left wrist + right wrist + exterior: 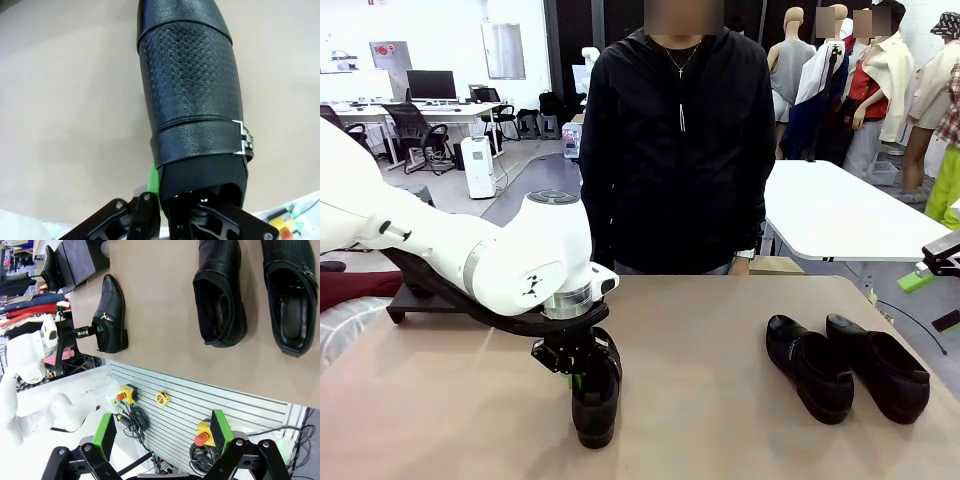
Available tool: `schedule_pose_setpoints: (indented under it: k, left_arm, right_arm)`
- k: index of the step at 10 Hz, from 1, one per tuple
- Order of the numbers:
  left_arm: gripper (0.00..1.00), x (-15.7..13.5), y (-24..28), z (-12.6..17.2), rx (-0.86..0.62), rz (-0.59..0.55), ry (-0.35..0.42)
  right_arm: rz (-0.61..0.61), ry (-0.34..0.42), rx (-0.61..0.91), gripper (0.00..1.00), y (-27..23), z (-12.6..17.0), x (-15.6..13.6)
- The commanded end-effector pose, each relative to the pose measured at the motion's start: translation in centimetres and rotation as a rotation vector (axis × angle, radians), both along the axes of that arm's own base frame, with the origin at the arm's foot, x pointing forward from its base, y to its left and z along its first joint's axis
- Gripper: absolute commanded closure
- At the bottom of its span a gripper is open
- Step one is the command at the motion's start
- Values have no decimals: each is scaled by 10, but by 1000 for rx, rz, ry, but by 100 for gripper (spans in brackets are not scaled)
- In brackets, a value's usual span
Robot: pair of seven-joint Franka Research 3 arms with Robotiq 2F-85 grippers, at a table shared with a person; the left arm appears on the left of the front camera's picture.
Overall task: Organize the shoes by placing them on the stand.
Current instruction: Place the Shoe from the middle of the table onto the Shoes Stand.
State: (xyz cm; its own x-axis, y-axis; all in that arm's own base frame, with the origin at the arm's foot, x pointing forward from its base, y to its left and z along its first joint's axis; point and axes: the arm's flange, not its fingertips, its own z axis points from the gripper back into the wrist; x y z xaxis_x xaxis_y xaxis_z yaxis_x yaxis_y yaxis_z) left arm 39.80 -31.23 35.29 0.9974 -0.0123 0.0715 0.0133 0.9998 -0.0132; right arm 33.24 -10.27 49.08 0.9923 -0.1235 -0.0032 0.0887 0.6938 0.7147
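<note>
Green-padded, the left claw (580, 382) is clenched on the heel end of one black shoe (595, 410), which rests sole-down on the brown table (710, 440) near its front edge. The right claw (162, 432) is released, jaws wide. Two more shoes (808, 368) lie side by side on the table's right; the stand (410, 305) sits well apart, far left.

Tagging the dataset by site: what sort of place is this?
Likely a robotics lab in an open office: desks with a monitor and office chairs behind, wired e-stop buttons, and a white robot arm.
</note>
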Motion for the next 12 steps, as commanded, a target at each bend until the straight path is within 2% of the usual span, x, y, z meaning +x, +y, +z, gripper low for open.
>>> schedule_pose_setpoints:
  k: [1, 3, 5, 7, 8, 9, 11, 12]
  left_arm:
    - [100, -2, -1, -1, 15, 26, -44]
    - [100, -12, -3, 21, -15, -25, -85]
    - [100, -49, -6, 72, 0, -297, -107]
    - [100, -99, 5, 124, -51, -568, -193]
    - [100, -112, 20, 141, -16, -545, -284]
    - [100, -111, 36, 154, -11, -487, -356]
    - [100, -95, 79, 159, -21, -538, -385]
    - [100, -87, 100, 156, -86, -453, -360]
  right_arm:
    - [1, 10, -2, 0, -1, 2, 0]
    - [1, 10, -2, 0, -1, 2, 0]
    - [1, 10, -2, 0, -1, 2, 0]
    - [1, 10, -2, 0, -1, 2, 0]
    - [1, 10, -2, 0, -1, 2, 0]
    - [1, 10, -2, 0, -1, 2, 0]
    - [1, 10, -2, 0, -1, 2, 0]
    - [1, 10, -2, 0, -1, 2, 0]
